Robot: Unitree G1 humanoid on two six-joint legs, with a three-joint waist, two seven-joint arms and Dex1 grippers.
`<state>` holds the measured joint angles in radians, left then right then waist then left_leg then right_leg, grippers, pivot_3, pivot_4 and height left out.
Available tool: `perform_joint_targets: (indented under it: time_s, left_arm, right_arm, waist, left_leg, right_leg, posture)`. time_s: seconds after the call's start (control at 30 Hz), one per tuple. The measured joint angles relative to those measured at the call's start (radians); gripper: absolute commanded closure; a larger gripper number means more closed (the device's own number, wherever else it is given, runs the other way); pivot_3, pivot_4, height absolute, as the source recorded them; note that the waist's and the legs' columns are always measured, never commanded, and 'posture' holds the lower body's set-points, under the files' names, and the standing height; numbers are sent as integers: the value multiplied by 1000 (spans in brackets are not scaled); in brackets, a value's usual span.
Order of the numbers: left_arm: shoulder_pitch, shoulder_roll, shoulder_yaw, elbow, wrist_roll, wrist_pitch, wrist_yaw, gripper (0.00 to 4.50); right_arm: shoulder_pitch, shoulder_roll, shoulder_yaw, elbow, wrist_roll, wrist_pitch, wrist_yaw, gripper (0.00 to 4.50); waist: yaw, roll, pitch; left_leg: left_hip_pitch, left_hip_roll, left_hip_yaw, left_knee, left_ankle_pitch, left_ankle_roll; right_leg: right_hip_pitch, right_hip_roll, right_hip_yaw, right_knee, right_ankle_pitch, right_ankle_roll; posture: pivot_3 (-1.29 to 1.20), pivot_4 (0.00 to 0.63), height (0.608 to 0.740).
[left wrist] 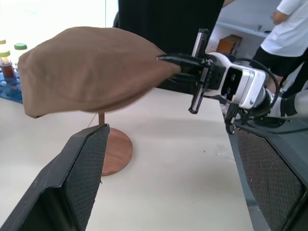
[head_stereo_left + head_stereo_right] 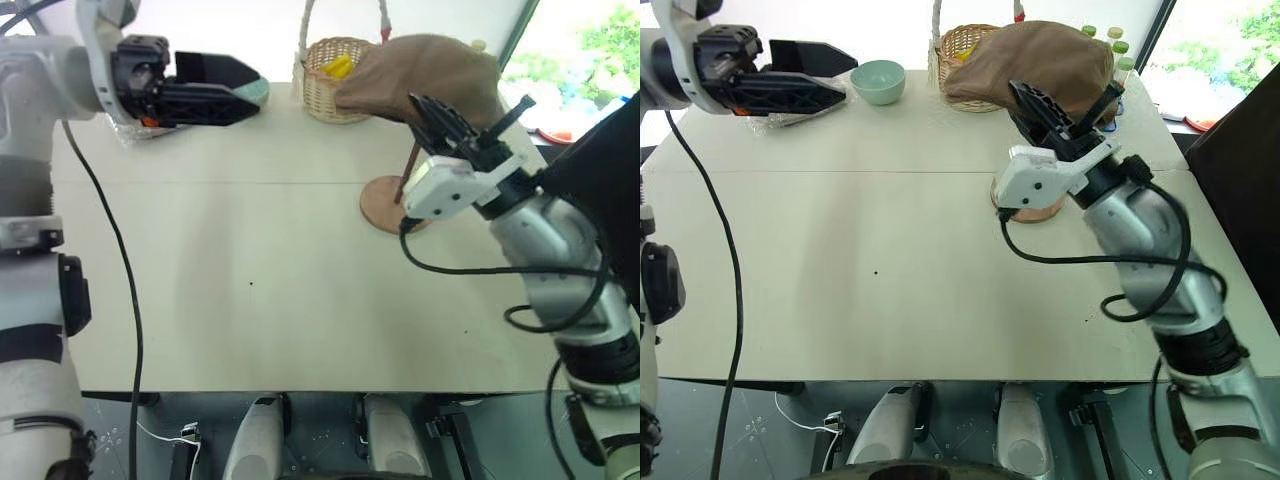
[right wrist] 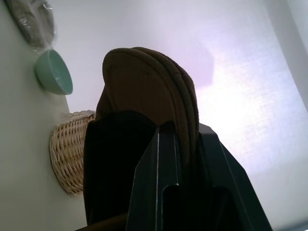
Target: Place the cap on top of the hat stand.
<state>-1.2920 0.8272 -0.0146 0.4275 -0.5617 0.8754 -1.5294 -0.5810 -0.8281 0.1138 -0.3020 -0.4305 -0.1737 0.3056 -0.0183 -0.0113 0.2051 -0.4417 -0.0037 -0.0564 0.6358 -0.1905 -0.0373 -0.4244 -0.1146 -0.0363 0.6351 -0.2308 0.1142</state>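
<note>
Cap: one soft brown suede-like flat cap [image 1: 91,72], lifted clear of the bench, hanging over the hat stand near the far right edge.
Right hand: the right hand [image 1: 168,60] is clamped tight on the cap's rim.
Hat stand: one reddish-brown wooden stand [image 2: 385,203], round flat base on the bench, thin rod rising under the cap; its top is hidden by the cap.
Left hand: the left hand [image 2: 225,90] hangs wide and empty above the far left corner.
Others: one wicker basket [image 2: 332,75], one pale green bowl [image 2: 878,81], one clear plastic bag [image 3: 31,21], all along the far edge.
Writing: none readable.
Open room: the pale bench [image 2: 250,290] lies bare through its middle and near edge.
</note>
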Motion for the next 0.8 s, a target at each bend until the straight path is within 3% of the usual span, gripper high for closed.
perform_joint_targets:
  time_s: [0.13, 0.3, 0.6, 0.7, 0.8]
  left_arm:
    - [0, 14, 21, -1, -15, 19, 10, 191]
    - [0, 27, 32, -11, -17, 36, 24, 191]
    - [-1, 46, 70, -5, -18, 38, 73, 191]
    - [-1, 47, 70, -5, -18, 38, 74, 191]
    - [-1, 48, 67, -5, -16, 37, 71, 191]
  right_arm:
    - [-79, -48, -15, 252, 86, -258, 28, 4394]
    - [-96, -57, -45, 389, 220, -430, 100, 4394]
    - [90, -6, -107, 297, 248, -407, 108, 4394]
    - [110, 12, -129, 257, 249, -349, 104, 3262]
    - [132, 25, -148, 229, 256, -275, 106, 1722]
  waist:
    - [-3, -1, 0]
    - [-3, -1, 0]
    - [-1, -1, 0]
    - [0, -1, 0]
    - [0, -1, 0]
  left_leg:
    - [0, 0, 0, 0, 0, 0]
    - [0, 0, 0, -1, 0, 0]
    - [1, 0, 0, 0, 0, 0]
    - [1, 0, 0, 0, 0, 0]
    - [1, 0, 0, 0, 0, 0]
  right_leg:
    - [0, 0, 0, 0, 0, 0]
    - [0, 0, 1, 0, 0, 0]
    - [0, 0, 1, 1, 0, 0]
    - [0, 0, 1, 1, 0, 0]
    - [0, 0, 1, 1, 0, 0]
  posture:
    - [0, 150, 740]
    - [0, 150, 740]
    - [0, 150, 740]
    - [0, 150, 740]
    - [0, 150, 740]
